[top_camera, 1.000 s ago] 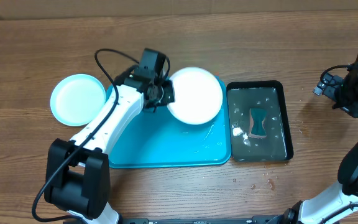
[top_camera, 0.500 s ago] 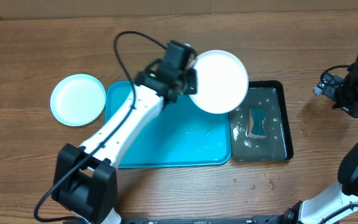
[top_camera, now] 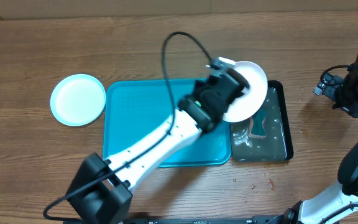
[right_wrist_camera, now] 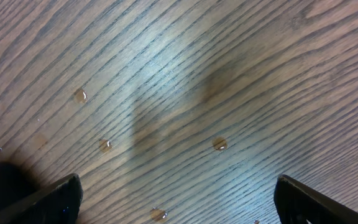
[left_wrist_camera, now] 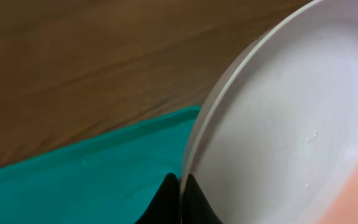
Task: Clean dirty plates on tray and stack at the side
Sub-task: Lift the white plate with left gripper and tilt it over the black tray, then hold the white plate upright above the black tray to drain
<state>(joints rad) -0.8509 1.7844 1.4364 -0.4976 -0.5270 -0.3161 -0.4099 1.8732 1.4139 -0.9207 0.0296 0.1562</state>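
I hold the white plate [top_camera: 253, 93] over the black water tray [top_camera: 288, 124].
At left frame the light blue plate [top_camera: 78, 99] lies on the counter [top_camera: 42, 50] beside the turquoise tray [top_camera: 142, 124]; right of centre my left gripper [top_camera: 232, 87] clamps the tilted white plate's rim; far right, my right gripper [right_wrist_camera: 179, 208] hangs spread wide.

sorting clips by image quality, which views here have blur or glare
Overhead: left gripper and white plate look slightly soft; water in the black tray glints. Left wrist: plate rim close and soft, table behind blurred. Right wrist: crisp wood grain and droplets, pale sheen across the middle.
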